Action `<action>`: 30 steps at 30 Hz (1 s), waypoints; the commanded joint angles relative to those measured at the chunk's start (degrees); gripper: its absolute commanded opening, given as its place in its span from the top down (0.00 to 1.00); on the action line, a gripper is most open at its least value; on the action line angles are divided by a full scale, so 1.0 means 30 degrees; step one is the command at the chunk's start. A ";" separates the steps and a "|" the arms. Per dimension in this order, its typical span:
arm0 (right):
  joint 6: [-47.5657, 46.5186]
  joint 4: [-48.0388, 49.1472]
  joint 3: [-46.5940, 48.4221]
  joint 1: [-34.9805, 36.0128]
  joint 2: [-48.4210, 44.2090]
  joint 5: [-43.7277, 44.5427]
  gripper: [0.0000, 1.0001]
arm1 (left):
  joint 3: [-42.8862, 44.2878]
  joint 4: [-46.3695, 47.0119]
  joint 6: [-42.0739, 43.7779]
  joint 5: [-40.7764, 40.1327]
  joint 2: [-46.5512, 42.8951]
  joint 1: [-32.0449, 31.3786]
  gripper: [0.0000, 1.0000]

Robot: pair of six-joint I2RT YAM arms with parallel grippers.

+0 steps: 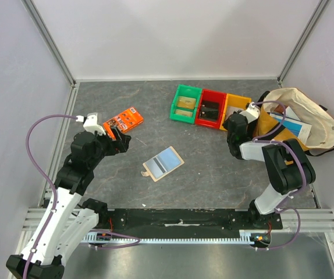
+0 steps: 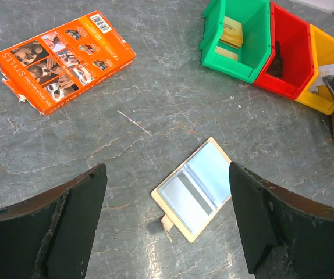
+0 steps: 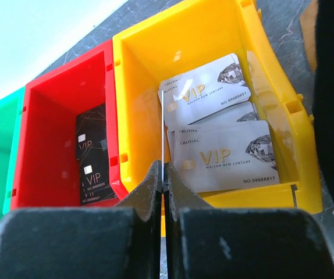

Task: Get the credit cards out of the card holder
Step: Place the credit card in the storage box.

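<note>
The card holder [image 1: 150, 170] lies open and flat mid-table, its beige border [image 2: 173, 217] and small tab toward me. In it sit credit cards: a silvery one with a dark stripe [image 2: 191, 195] and a pale blue one [image 2: 213, 167]. My left gripper [image 1: 120, 139] hovers to the holder's left, open and holding nothing [image 2: 167, 226]. My right gripper [image 1: 237, 120] is at the yellow bin [image 3: 225, 35], shut [image 3: 162, 168] on a thin credit card [image 3: 162, 128] that I see edge-on, rising from between the jaws.
Green [image 1: 185, 103], red [image 1: 210, 108] and yellow [image 1: 238, 103] bins stand in a row at the back. Silver VIP cards [image 3: 225, 154] lie in the yellow bin, black ones [image 3: 91, 157] in the red. An orange picture packet [image 1: 123, 121] lies at left, a cloth bag [image 1: 301, 116] at right.
</note>
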 commanded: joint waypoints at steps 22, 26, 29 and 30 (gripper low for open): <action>-0.1258 -0.6654 0.2903 -0.0710 -0.1269 0.0224 0.27 | -0.0370 0.0802 0.0673 0.0947 0.0428 0.0121 0.12; -0.2079 -0.7798 0.3021 -0.0096 -0.2763 0.0548 0.12 | -0.0428 0.0831 0.0672 0.1298 0.0807 0.0209 0.12; -0.2986 -0.8356 0.2992 0.0841 -0.4023 -0.0092 0.03 | -0.0457 0.0801 0.0643 0.1592 0.1159 0.0238 0.12; -0.3221 -0.8473 0.2992 0.1105 -0.4462 -0.0444 0.02 | -0.0457 0.0743 0.0672 0.1650 0.1247 0.0238 0.12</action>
